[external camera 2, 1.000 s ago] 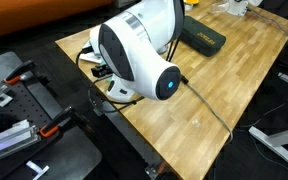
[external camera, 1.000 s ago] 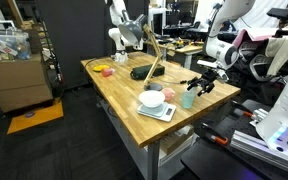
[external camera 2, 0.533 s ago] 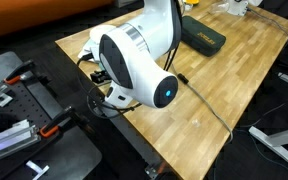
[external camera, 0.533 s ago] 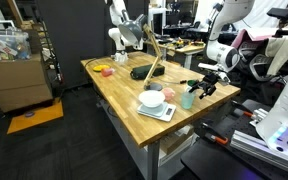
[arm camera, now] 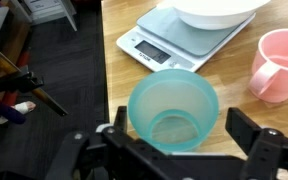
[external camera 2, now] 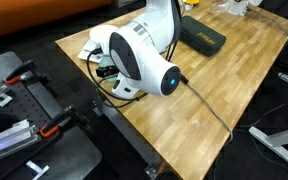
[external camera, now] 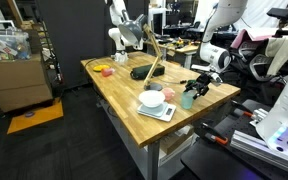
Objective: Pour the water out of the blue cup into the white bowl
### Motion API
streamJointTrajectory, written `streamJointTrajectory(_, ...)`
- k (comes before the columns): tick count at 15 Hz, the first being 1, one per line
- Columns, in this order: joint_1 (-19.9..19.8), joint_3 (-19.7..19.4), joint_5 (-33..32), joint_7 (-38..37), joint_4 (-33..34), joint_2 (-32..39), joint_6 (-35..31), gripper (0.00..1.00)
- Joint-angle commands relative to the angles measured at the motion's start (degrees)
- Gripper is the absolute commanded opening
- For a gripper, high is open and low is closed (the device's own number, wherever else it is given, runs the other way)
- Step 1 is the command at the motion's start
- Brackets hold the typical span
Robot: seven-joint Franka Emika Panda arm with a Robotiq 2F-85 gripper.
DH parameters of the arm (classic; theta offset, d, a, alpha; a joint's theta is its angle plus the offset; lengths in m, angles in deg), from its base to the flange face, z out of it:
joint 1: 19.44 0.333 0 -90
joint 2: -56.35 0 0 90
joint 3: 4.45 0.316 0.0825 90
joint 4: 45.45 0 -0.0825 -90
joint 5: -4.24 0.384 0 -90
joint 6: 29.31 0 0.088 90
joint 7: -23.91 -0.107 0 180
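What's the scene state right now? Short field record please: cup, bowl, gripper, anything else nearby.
blue cup: upright, between the fingers
cup contents: cannot tell
gripper: astride the cup; contact unclear
white bowl: on the scale, beyond the cup
pink mug: on the wooden table, beside the scale
pour: not yet done
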Motion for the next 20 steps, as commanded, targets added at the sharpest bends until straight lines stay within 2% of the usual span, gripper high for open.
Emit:
streamJointTrajectory(1, 0.3, 0.4, 1.1, -1.8, 2.8, 2.7, 0.3, 1.0)
streamJointTrajectory(20, 0.1, 1.0, 1.0, -3.5, 5.6, 6.3, 1.9, 1.0)
